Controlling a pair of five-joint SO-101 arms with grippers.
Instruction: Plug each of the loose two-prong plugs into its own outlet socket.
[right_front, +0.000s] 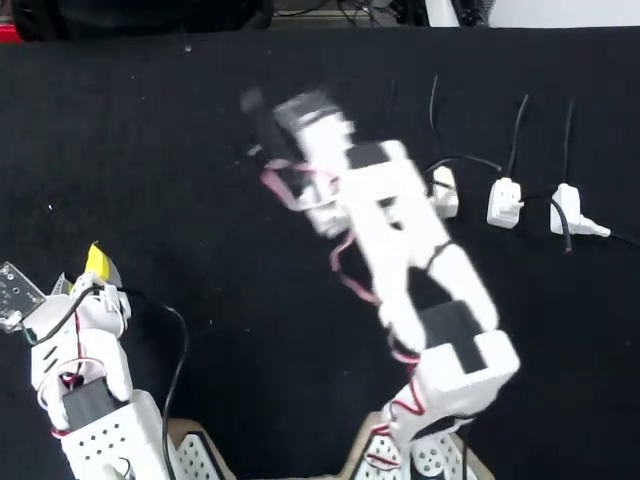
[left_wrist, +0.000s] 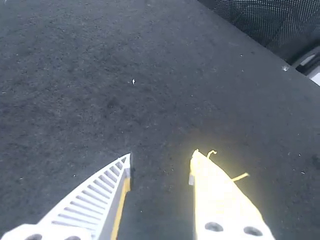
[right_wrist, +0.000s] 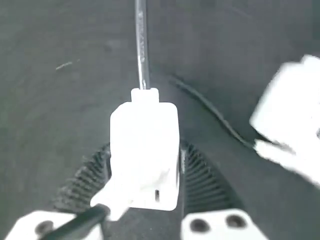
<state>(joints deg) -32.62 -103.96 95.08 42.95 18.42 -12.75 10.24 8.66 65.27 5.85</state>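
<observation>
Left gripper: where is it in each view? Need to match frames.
High view: left gripper low at the left, yellow finger showing.
Left wrist view: left gripper nearest the camera, white and yellow fingers apart over cloth.
Right wrist view: right gripper flanks a white block.
Shared landmark: the black cloth.

Soft, even light, seemingly from overhead; scarcely any shadows.
</observation>
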